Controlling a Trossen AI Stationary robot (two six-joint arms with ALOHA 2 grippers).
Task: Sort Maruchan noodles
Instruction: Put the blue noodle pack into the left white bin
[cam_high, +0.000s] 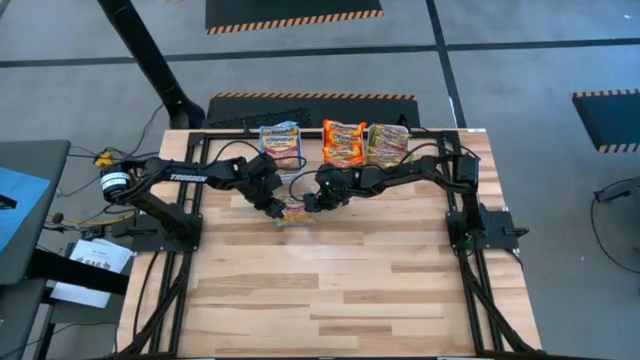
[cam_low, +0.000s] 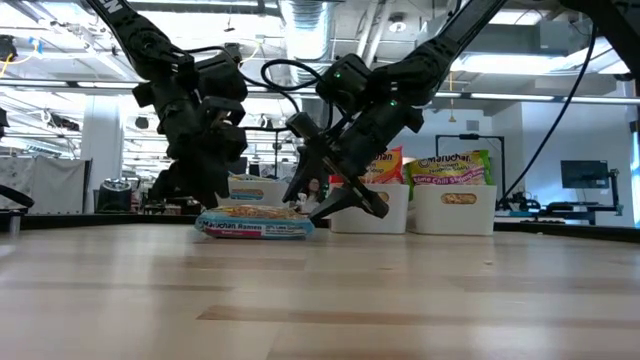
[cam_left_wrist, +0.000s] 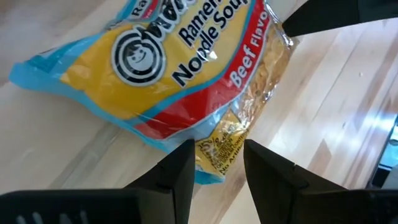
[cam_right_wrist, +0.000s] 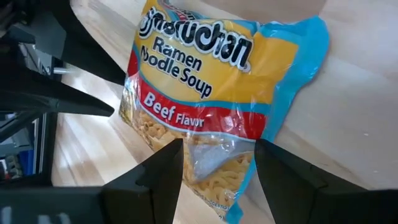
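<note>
Three bins (cam_high: 283, 152) at the table's far edge hold sorted packets. Both grippers, left (cam_high: 272, 208) and right (cam_high: 310, 203), jaws apart, flank a blue beef packet (cam_high: 293, 213) on the table.

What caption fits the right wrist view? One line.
Open right gripper poised over a blue-edged beef ramen packet lying on the wooden table.

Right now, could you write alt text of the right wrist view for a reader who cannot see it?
A blue-edged Maruchan beef ramen packet lies on the wooden table, its end between the right gripper's open dark fingers. The left gripper's dark fingers show at the packet's other side.
</note>
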